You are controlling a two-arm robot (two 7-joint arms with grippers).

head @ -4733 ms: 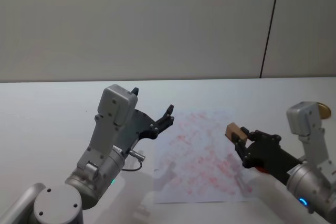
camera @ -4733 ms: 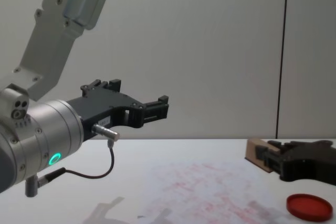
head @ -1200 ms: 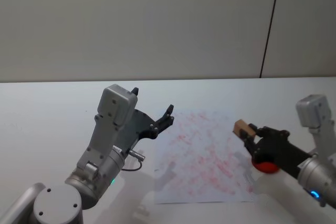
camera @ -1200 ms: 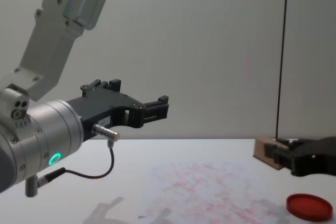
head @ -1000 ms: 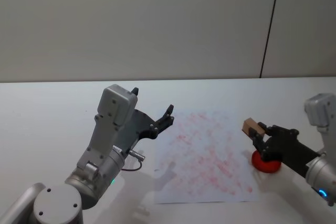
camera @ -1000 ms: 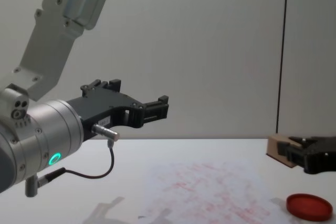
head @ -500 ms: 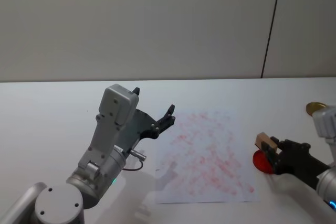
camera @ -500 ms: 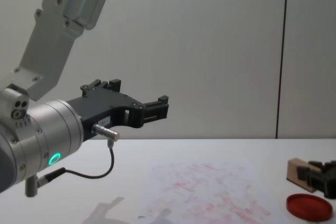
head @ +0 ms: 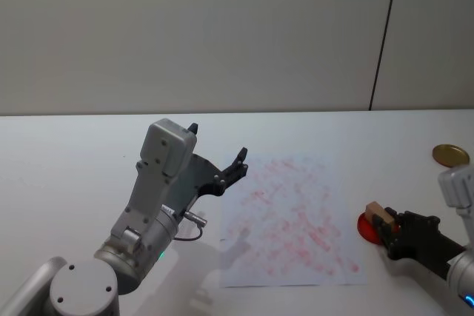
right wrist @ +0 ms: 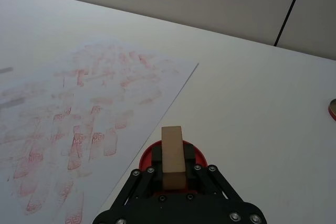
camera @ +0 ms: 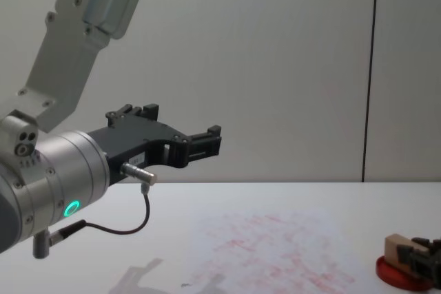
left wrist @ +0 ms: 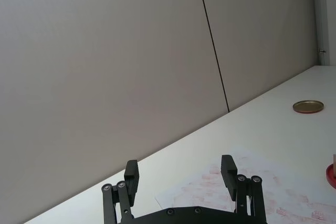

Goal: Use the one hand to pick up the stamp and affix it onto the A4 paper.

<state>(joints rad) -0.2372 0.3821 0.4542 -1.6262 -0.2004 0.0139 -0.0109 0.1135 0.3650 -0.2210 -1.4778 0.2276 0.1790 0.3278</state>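
- Right gripper (head: 386, 226) at lower right of the head view, jaws closed on the stamp (right wrist: 172, 156).
- Stamp pressed down onto the red ink pad (right wrist: 195, 153), presumably to take ink for the A4 paper (head: 292, 216) at frame centre.
- Left gripper (head: 226, 172) parked at centre left above the paper's edge, jaws spread wide, holding nothing.
- Plain white surface (head: 67, 160); brass disc (head: 450, 155) at far right; bare grey wall (head: 222, 27) behind.

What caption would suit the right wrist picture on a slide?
Right gripper holds the wooden stamp over the red ink pad, beside the stamped A4 paper.
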